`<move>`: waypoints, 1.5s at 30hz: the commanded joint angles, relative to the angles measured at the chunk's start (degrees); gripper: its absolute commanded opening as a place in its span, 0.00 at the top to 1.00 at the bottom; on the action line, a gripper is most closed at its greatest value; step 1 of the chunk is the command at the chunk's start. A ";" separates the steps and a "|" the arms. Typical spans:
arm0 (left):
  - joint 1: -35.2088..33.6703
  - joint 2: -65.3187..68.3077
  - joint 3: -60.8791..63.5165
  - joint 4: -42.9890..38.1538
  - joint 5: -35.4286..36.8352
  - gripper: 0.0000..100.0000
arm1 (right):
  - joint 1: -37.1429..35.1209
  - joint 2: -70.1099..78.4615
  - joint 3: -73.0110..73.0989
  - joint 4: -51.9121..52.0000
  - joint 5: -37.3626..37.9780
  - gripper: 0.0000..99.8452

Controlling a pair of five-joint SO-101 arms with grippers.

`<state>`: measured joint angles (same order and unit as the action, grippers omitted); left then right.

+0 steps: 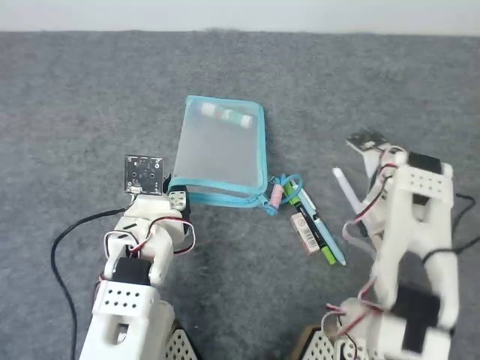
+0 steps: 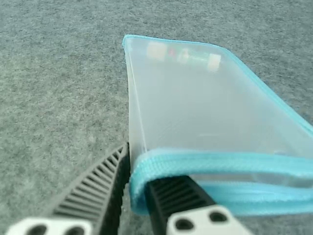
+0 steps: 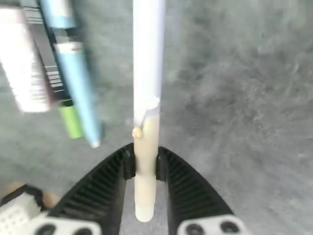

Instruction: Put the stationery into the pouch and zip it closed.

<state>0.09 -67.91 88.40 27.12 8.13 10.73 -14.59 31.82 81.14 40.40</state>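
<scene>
A translucent pouch with a teal zip edge lies mid-table, a small item showing through its far end. My left gripper is shut on the pouch's near corner; its dark fingers pinch the teal zip edge. My right gripper is shut on a white pen, which sticks out past the fingers, lifted at the table's right. A blue pen, a green marker, a pink eraser and a small pink piece lie beside the pouch's mouth.
The table is covered in grey carpet-like cloth. A black cable loops at the near left by the left arm's base. Open carpet lies to the pouch's left and behind it.
</scene>
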 commanded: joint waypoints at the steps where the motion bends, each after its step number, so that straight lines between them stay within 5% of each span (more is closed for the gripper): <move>1: 0.35 -1.23 -1.45 -2.29 -0.26 0.99 | -6.20 -14.64 -2.73 7.25 -1.67 0.99; 10: 0.35 -1.23 -1.45 -2.37 -0.26 0.99 | -34.59 -31.69 -2.73 18.68 -2.02 0.99; 16: 0.35 -1.23 -1.45 -2.37 -0.35 0.99 | -44.35 -27.38 -3.08 18.51 -8.35 0.99; 33: 0.44 -1.23 -1.45 -2.37 -0.44 0.99 | -45.05 8.92 -26.37 11.82 -24.44 0.99; 42: 0.44 -1.23 -1.45 -2.37 -0.44 0.99 | -45.05 21.49 -47.91 17.36 -32.00 0.99; 45: 0.44 -1.23 -1.36 -2.37 -0.44 0.99 | -45.14 24.22 -54.68 21.23 -30.86 0.92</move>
<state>0.26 -67.91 88.40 27.12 8.13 -34.20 9.32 -14.51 98.90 9.71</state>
